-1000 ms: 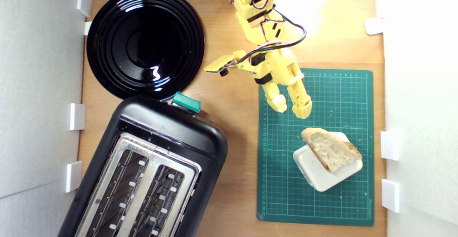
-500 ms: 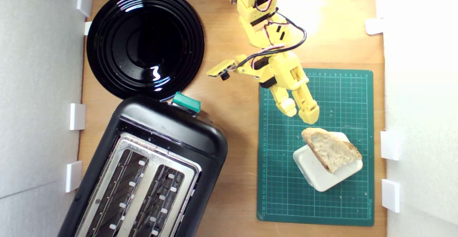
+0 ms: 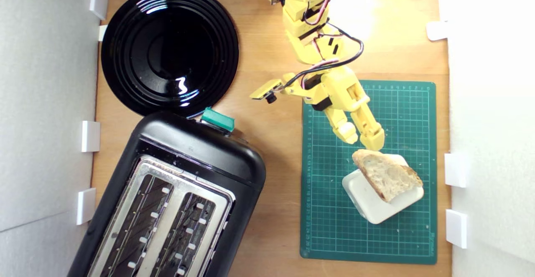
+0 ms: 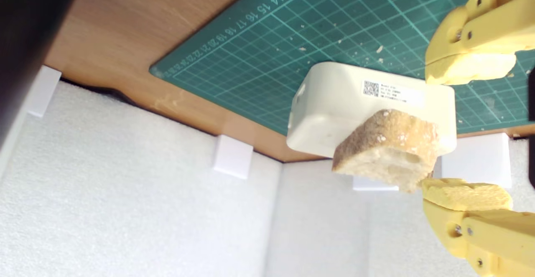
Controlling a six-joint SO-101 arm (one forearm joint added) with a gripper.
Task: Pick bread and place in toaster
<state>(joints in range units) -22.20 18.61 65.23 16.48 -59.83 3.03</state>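
The yellow gripper [image 3: 361, 137] is parted wide and holds nothing; in the wrist view its fingertips [image 4: 470, 68] sit on either side of the bread's crust end, one tip just beside it. The bread [image 3: 386, 174] lies on a white block [image 3: 372, 202], overhanging its edge, on the green cutting mat [image 3: 334, 227]. Farther toward the exterior view's left stands the black toaster [image 3: 200, 151], both slots empty, beside a round black plate [image 3: 125, 30].

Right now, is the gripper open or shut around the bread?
Open. The gripper has its jaws spread apart, with the bread just ahead of them, not yet clamped.
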